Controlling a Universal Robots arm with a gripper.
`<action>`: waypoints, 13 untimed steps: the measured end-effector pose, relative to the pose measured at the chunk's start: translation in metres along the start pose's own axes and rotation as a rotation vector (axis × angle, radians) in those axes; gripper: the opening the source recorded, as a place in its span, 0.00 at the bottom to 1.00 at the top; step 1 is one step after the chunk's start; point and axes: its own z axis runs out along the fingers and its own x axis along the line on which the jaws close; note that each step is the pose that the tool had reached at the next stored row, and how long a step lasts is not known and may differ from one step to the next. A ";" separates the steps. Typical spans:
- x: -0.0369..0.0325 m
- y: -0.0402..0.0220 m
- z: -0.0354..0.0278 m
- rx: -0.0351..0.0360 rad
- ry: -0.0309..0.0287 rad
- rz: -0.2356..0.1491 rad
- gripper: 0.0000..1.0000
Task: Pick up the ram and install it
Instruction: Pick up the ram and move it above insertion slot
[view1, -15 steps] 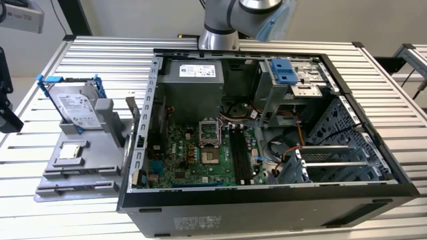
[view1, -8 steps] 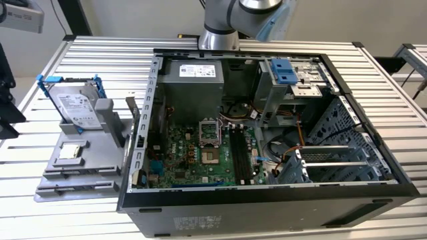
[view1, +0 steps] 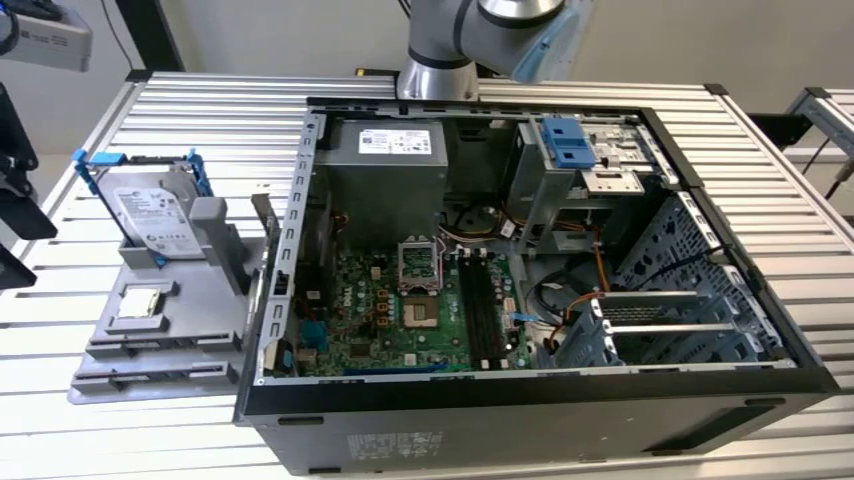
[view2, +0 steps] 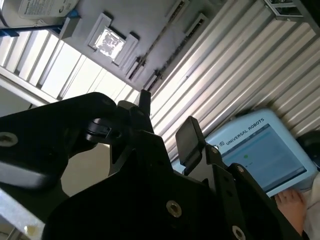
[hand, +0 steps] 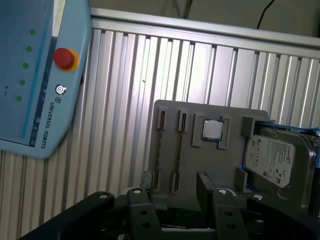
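1. Fingers (view2: 189, 142) stand parted in both wrist views. I can see open space between the two black pads, and nothing is clamped there.
2. In the first wrist view the fingers (hand: 206, 187) hang over the near edge of a grey holder (hand: 200, 160), well clear of it.
3. The ram (hand: 178, 150), as far as I can make out, is the thin dark strip standing on edge in the holder. It runs between two clips in the slot nearer the small square chip (hand: 212, 130). It is seen edge-on, so I cannot confirm chips or a label.
4. Beside the chip, on the side away from the ram, a silver hard drive (hand: 272, 160) sits in its blue frame at the holder's end.
5. The holder rests on the slatted metal surface (hand: 125, 100). A pale blue pendant (hand: 35, 75) with a red button (hand: 64, 57) lies on the same surface, well apart from the holder.
6. In the second wrist view a person's hand (view2: 292, 205) touches the corner of the pendant (view2: 255, 155).
7. In the exterior view the open computer case (view1: 534, 420) lies on the surface (view1: 200, 110) with its motherboard (view1: 387, 310) exposed. The holder (view1: 200, 330) is just beside it, at the exterior view's left, carrying the hard drive (view1: 150, 215) and the chip (view1: 140, 303).
8. The arm (view1: 461, 40) rises behind the far side of the case.
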 end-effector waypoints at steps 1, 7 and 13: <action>0.0002 0.0000 0.0016 0.0001 -0.0013 0.002 1.00; 0.0003 -0.0003 0.0123 0.0005 -0.0031 0.011 1.00; -0.0001 -0.0005 0.0202 -0.0002 0.0018 0.012 1.00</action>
